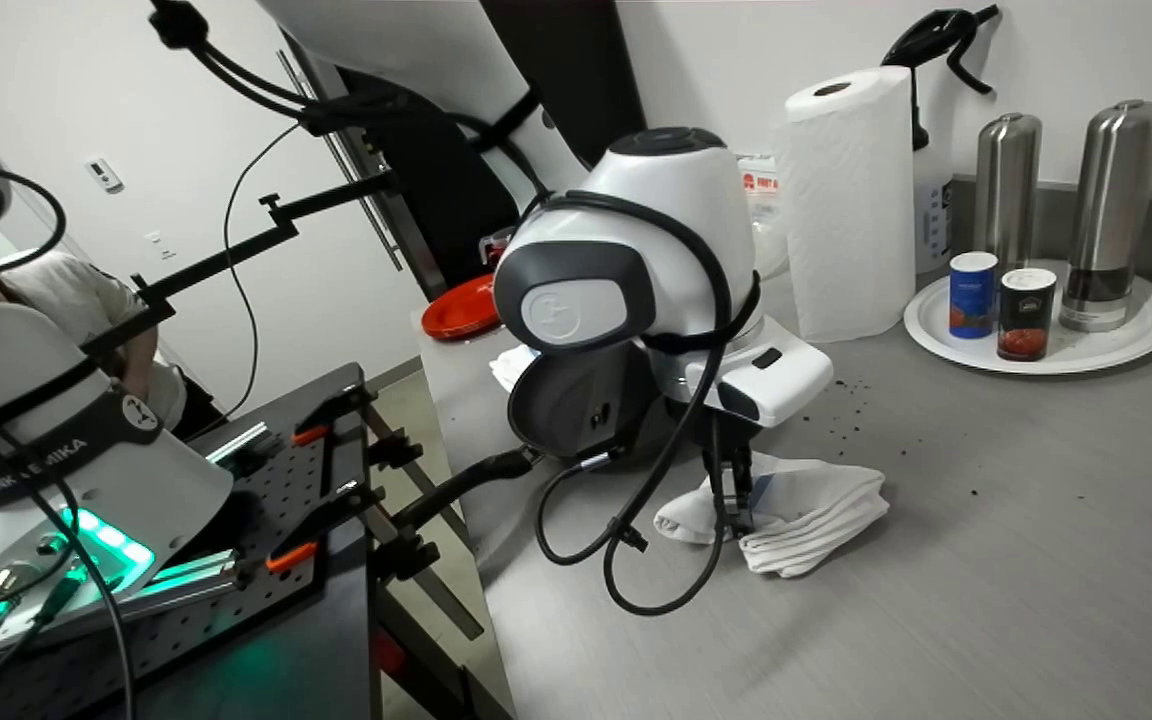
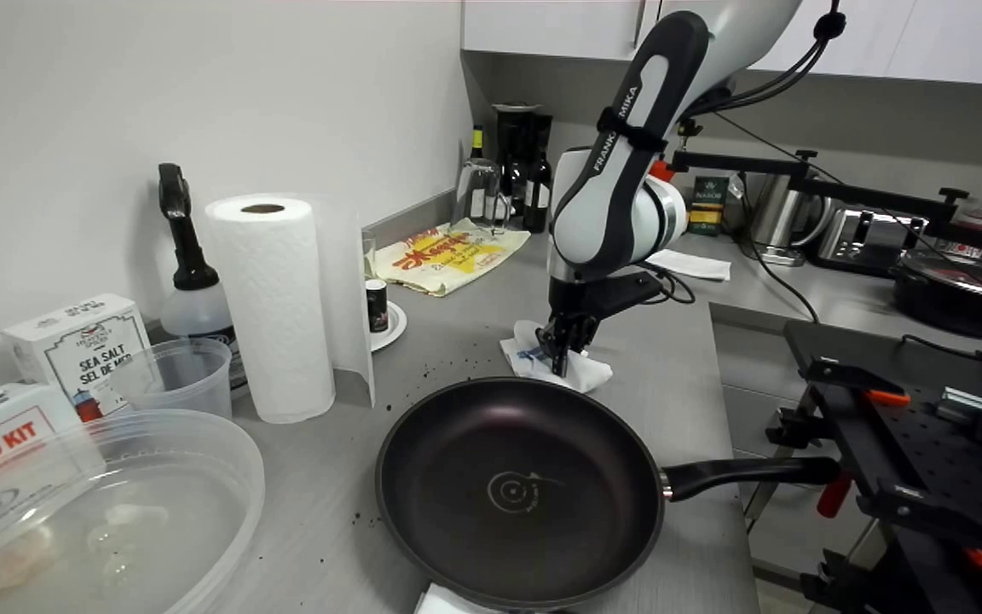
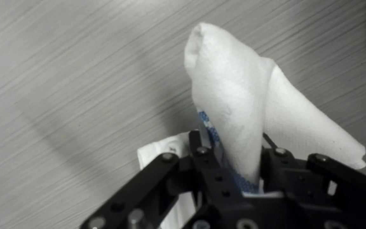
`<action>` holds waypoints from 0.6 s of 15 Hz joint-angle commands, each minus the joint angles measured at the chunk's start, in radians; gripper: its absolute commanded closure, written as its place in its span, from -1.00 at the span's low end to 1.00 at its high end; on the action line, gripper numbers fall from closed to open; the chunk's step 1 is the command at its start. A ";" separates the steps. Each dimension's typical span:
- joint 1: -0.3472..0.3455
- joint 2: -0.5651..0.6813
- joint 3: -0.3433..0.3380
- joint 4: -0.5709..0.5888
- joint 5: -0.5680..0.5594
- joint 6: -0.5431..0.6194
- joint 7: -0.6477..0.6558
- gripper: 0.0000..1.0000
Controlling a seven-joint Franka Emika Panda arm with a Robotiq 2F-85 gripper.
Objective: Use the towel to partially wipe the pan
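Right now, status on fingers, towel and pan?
Fingers closed on towel. Bunched on counter, not on pan. Pan's rim may hinder sliding it in.

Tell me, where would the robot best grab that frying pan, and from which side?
I'd take the pan by its black handle, coming down from above and closing across its narrow width. The handle looks easiest to hold because it is long, slim and juts past the edge of the counter, while the round body is far wider.

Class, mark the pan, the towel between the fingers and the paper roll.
Pan (image 2: 521, 492), in an exterior view: inner base.
Towel (image 3: 233, 92), in the wrist view: white fold.
Paper roll (image 2: 274, 315), in an exterior view: curved side.
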 commanded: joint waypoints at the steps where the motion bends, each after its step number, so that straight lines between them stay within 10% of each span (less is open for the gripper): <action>1: -0.002 -0.047 -0.004 0.027 0.005 -0.019 -0.013 -0.28; 6: -0.009 -0.198 -0.006 -0.032 0.004 -0.047 -0.028 -0.97; 9: -0.014 -0.339 -0.002 -0.069 -0.001 -0.166 -0.059 -1.00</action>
